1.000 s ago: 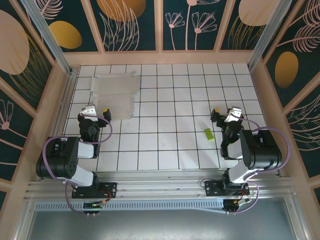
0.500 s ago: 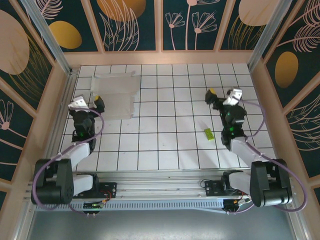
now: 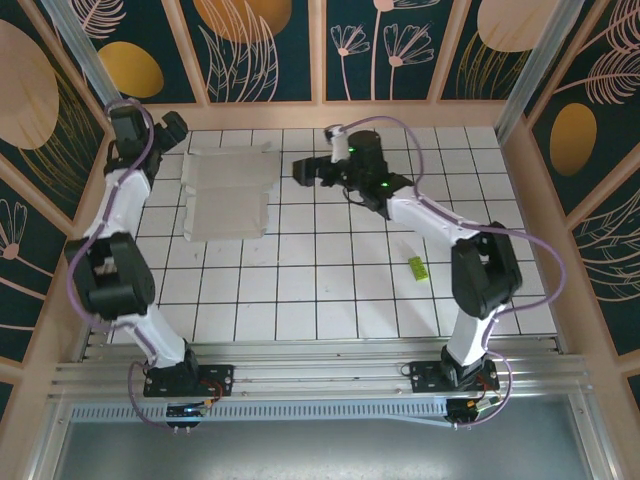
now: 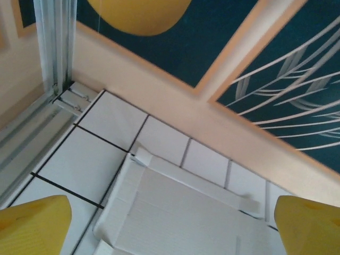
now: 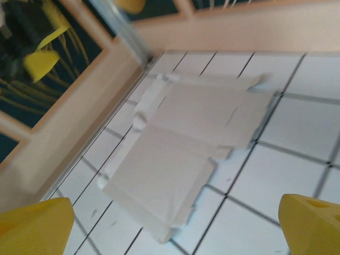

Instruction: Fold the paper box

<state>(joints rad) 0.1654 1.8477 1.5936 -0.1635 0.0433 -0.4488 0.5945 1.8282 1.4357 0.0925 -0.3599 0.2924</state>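
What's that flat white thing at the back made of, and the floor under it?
The paper box looks like thin matte white card: creased flaps, lying flat. The table seems smooth white tile or a printed grid, judging by its dark lines.

left wrist: paper box (image 4: pixel 180 212) cut by bottom edge | right wrist: blurred, right fingers (image 5: pixel 32 226) cropped at corners

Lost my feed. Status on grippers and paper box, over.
Left gripper open, right gripper open, both empty. Paper box flat, unfolded, far left. Nothing blocking; yellow-green piece lies well apart.
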